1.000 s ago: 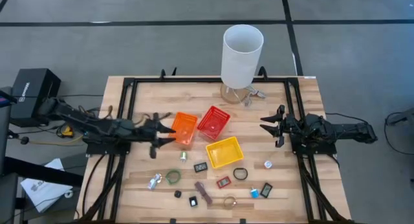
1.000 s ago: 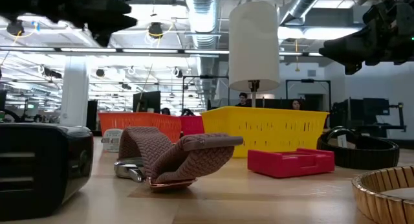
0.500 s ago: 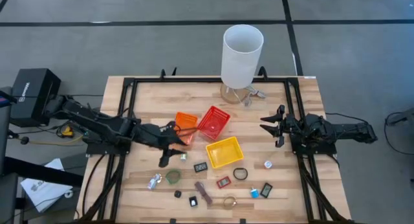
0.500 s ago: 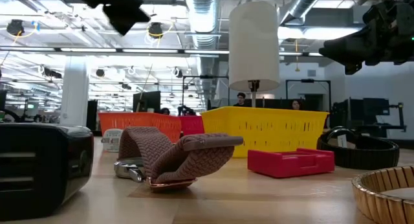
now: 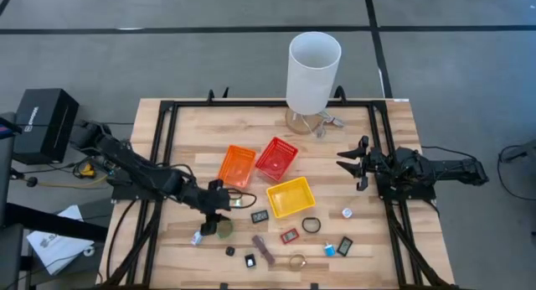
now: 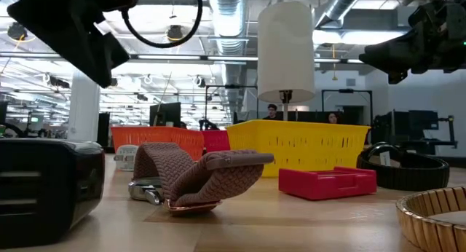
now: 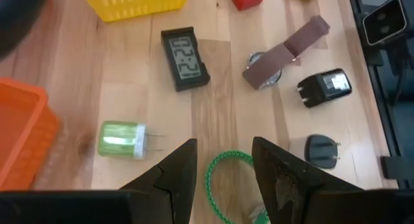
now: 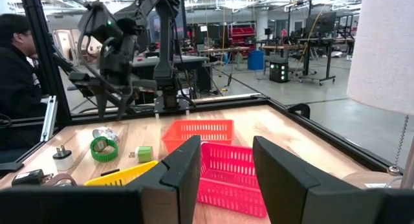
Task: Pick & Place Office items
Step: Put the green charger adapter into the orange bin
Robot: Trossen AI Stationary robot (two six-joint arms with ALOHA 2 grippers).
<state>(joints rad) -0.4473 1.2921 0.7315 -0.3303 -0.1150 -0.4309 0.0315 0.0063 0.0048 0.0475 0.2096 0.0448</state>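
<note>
Bright baskets, pale wood
Baskets orange (image 5: 236, 165), red (image 5: 277, 157), yellow (image 5: 290, 196); green ring (image 7: 228, 179); brown woven strip (image 6: 196, 175); white cylinder (image 5: 313, 70).

Three baskets (image 5: 269, 174) are sitting clustered at the frame's centre, with the white cylinder (image 5: 313, 70) standing above them toward the top. The office items (image 5: 276, 231) are lying scattered below the baskets, spreading toward the table's (image 5: 193, 122) lower edge.

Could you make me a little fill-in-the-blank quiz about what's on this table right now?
1. The left end effector hovers over a ____ ring.
2. Of the three baskets, the one nearest the small clock is ____.
3. The white cylinder stands at the table's ____ edge in the high view.

Missing: green; yellow; top
</note>
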